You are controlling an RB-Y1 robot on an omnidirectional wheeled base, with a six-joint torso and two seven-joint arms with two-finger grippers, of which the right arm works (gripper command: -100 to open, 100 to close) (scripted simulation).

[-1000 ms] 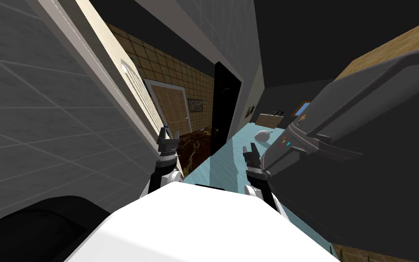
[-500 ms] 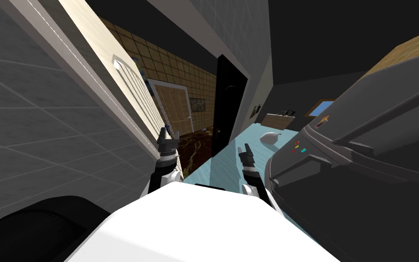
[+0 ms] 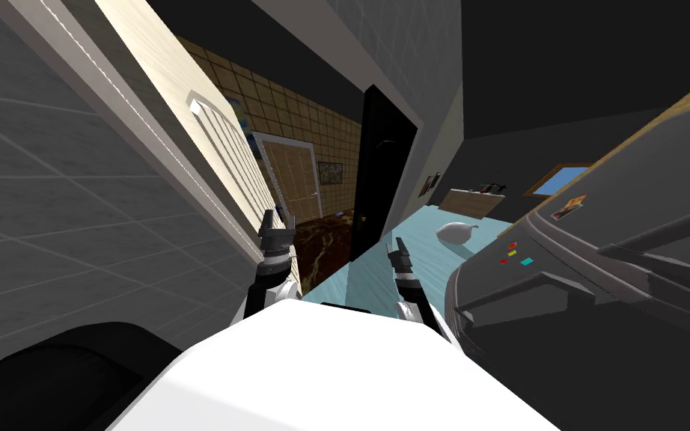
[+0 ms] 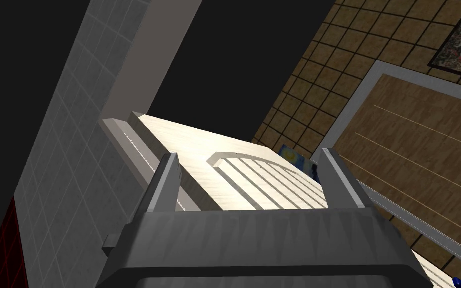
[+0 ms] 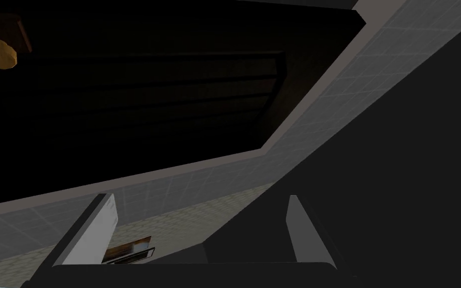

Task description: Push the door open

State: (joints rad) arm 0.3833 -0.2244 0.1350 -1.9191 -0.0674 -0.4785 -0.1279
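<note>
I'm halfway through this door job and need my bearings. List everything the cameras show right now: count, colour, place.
Louvred door: one, cream, standing open at my left, close ahead of the left gripper.
Tiled wall: one, grey, left of the louvred door.
Far door: one, brown in a white frame, in the tan tiled wall beyond.
Framed picture: one, dark, just right of the far door.
Dark door: one, black, ahead in the middle.
Rounded object: one, white, on the light blue floor.
Large appliance: one, dark grey, at my right, with small coloured stickers.
Left gripper: open, by the louvred door.
Right gripper: open, beside the appliance.
</note>
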